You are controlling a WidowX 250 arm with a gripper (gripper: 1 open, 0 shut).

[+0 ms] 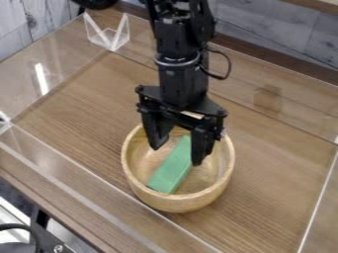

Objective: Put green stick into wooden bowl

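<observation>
One green stick (173, 169) lies inside wooden bowl (138, 183), leaning from floor at 7 o'clock up toward inner wall at 1 o'clock. Jaws (179, 143) spread wide, released, straddling stick's upper end just above bowl; contact with stick not discernible. Bowl sits on bench (79, 104), near front edge. Judgement: placement done; remaining step is retreat. Advise straight vertical lift, jaws kept spread, clear of rim, to avoid dragging stick out or nudging bowl. No brands, labels, writing legible anywhere.
</observation>
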